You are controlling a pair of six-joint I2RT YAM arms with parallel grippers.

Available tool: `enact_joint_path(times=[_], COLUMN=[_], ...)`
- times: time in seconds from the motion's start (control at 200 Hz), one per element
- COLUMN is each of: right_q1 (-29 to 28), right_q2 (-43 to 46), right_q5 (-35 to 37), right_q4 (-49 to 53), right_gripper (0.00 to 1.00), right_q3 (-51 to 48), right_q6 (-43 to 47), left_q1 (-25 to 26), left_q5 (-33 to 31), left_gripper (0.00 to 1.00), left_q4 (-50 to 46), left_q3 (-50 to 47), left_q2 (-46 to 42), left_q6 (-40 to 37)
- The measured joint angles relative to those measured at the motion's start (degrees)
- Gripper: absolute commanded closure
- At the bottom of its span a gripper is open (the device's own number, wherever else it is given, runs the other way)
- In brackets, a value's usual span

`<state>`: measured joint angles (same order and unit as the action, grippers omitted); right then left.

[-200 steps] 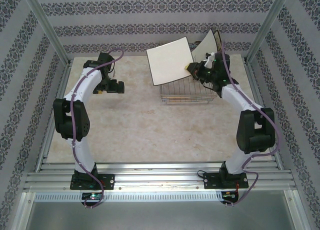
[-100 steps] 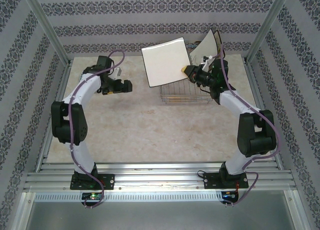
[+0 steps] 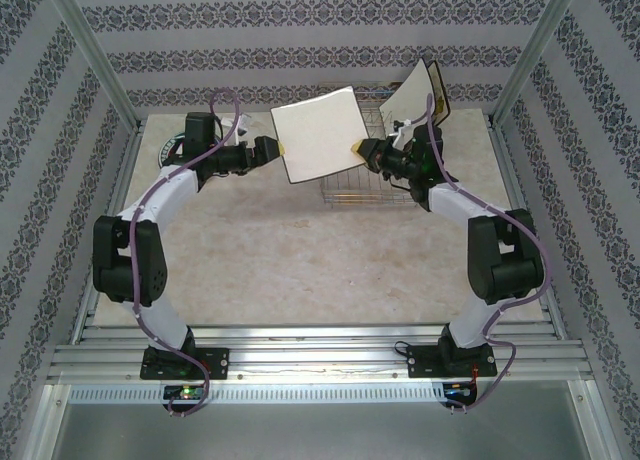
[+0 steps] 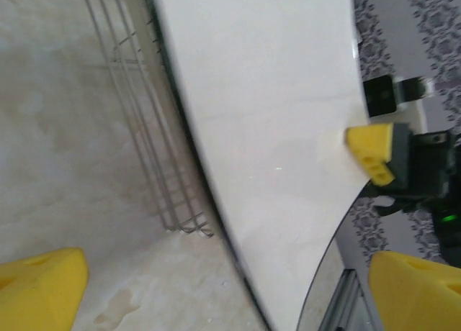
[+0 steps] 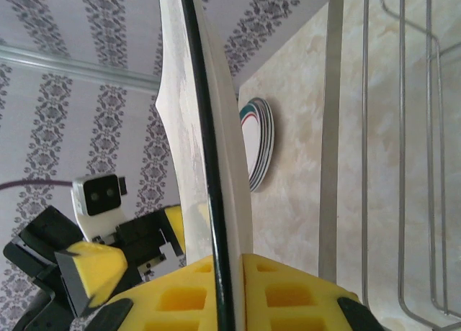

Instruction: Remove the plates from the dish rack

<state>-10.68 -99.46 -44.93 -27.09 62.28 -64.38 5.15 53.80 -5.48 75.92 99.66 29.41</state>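
1. Right gripper point(image 3: 358, 147) pinches the large cream square dark-rimmed plate point(image 3: 318, 132) by its right edge; plate aloft, left of silver wire dish rack point(image 3: 352, 188).
2. Left gripper point(image 3: 272, 148) gapes wide at plate's opposite edge.
3. Likely handover: left must close before right releases.

Top camera overhead, facing table point(image 3: 300, 255); wrist cameras close, sharing square plate point(image 4: 274, 115)

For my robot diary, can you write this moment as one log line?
right fingers: shut on square plate, out of dish rack | left fingers: open, at plate's other edge | next: likely handover
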Motion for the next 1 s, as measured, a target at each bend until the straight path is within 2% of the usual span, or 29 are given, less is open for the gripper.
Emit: enact_joint_path(times=[0.355, 0.525, 0.674, 0.779, 0.819, 0.999], right_q1=[-2.36, -2.36, -2.62, -2.97, -2.99, -3.13], right_q2=[-0.68, -0.85, -1.99, -2.54, -2.62, -3.43], right_q5=[-1.29, -1.46, -1.38, -1.44, -1.46, -1.81], right_q4=[-0.33, -0.63, -0.66, -0.63, -0.81, -1.70], right_gripper=[1.00, 1.00, 1.00, 1.00, 1.00, 1.00], right_q3=[1.09, 1.38, 1.73, 1.73, 1.75, 2.40], right_q6=[0.04, 0.02, 0.02, 0.00, -0.02, 0.68], left_q1=[0.00, 0.00, 0.00, 0.00, -0.11, -0.66], left_q5=[3.26, 6.40, 8.22, 8.94, 9.01, 9.42], left_gripper=[0.33, 0.56, 0.68, 0.83, 1.00, 1.00], left_q4=[12.15, 29.03, 41.62, 44.28, 44.85, 44.48], left_q3=[-2.40, -6.01, -6.67, -6.95, -7.04, -7.06], left_q2=[5.22, 8.11, 12.00, 12.39, 12.39, 12.35], left_q6=[9.07, 20.28, 29.73, 32.52, 33.03, 35.30])
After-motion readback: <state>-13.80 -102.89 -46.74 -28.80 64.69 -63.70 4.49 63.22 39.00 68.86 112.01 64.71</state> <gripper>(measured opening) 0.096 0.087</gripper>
